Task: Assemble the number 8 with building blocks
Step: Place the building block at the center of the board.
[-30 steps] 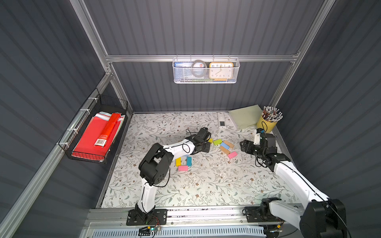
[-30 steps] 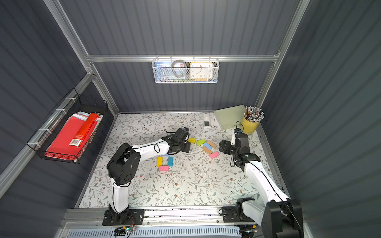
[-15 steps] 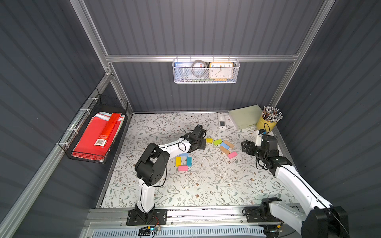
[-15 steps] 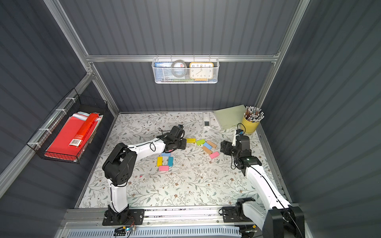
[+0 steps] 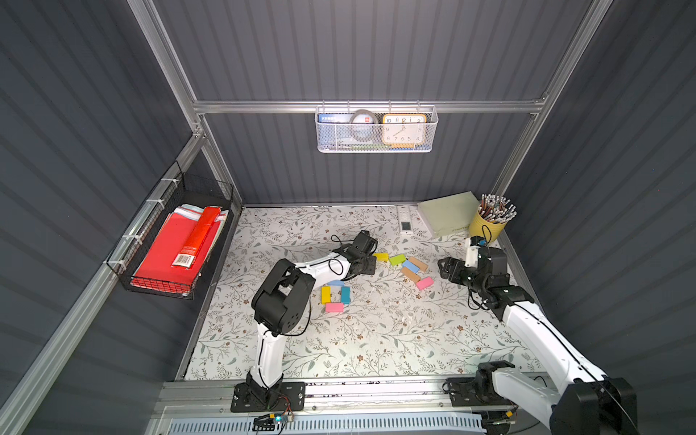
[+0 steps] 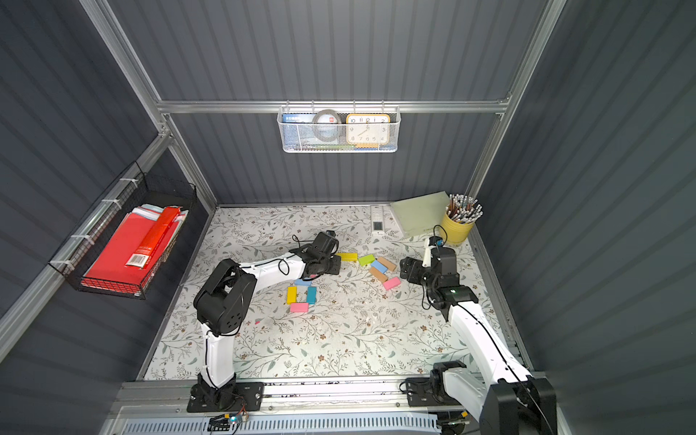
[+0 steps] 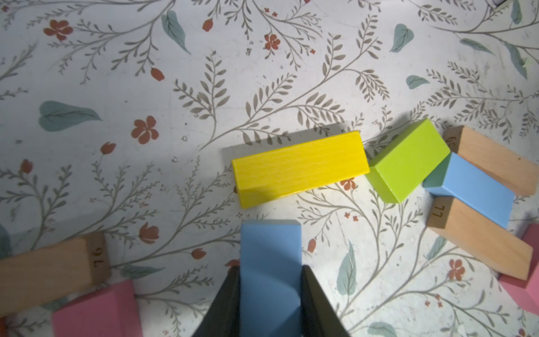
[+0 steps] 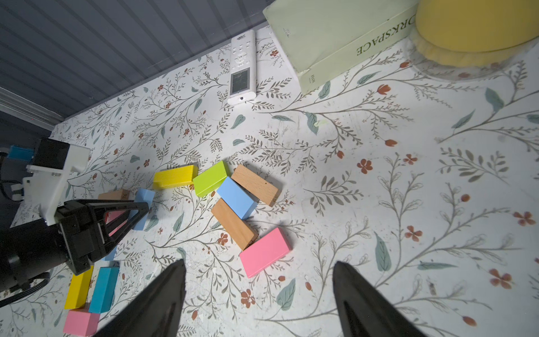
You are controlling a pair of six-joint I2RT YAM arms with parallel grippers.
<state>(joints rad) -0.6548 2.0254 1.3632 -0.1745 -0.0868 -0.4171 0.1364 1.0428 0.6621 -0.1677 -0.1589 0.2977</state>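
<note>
Top views: floral-print surface (image 5: pixel 376 339) inside a booth of dark grey ribbed walls and aluminium rails.
Back wall: white mesh basket (image 5: pixel 331 143) at 12 o'clock, holding an orange-rimmed clock (image 5: pixel 403 130).
Left wall: black wire basket (image 5: pixel 158 290) at 9 o'clock, with red folders and a long red carton (image 5: pixel 197 237).
Far corner: at 1 o'clock, a yellow pencil cup (image 5: pixel 489 226), pale green book (image 5: pixel 448 216) and white remote (image 5: pixel 405 222).
Partial 8: near the middle of the surface. A yellow block (image 5: pixel 325 294) and teal block (image 5: pixel 345 294) lie parallel, a pink block (image 5: pixel 334 307) lies across their 6 o'clock ends, and a pale blue block (image 5: pixel 335 282) lies at 12 o'clock, partly under the left arm.
Loose blocks: at 2 o'clock from that loop, lying flat and crowded: second yellow block (image 5: pixel 380 257), lime green block (image 5: pixel 397 259), two tan, one blue, one pink. The tan ones have numbers stamped on their ends.
Left pincer (image 7: pixel 269 268): clamped on a light blue block (image 7: pixel 269 242), whose end juts past the fingertips; just 12 o'clock of the loop.
Right pincer (image 8: pixel 259 262): fingers wide apart with nothing between them, at 3 o'clock of the loose blocks.
</note>
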